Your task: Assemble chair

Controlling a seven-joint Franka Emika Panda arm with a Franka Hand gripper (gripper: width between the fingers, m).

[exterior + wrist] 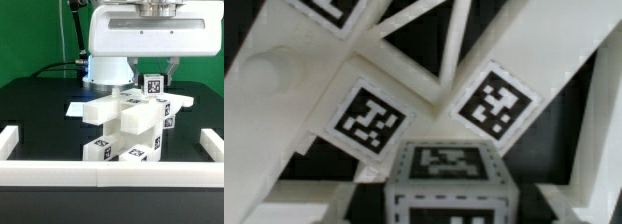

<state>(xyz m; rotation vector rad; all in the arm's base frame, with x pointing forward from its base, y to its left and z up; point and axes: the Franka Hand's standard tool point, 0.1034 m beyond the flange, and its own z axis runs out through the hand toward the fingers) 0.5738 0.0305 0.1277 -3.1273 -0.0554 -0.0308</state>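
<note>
The half-built chair [125, 125] stands on the black table [40, 115] just behind the middle of the front rail [110, 178], without touching it. It is a cluster of white blocky parts: slabs and bars stacked at angles, with square black-and-white tags facing the front rail low down. A small tagged block sits at the top of the cluster, on the side farthest from the front rail. The gripper [156, 74] hangs from the white arm [150, 35] directly over this block, its jaws drawn in to either side of the block's upper end and clamped on it. Farther back from the front rail, toward the exterior view's left, the marker board [78, 107] lies flat on the table. The wrist view shows only chair parts at close range: crossing white bars, two tilted tags [367, 118], and a tagged block [446, 165].
</note>
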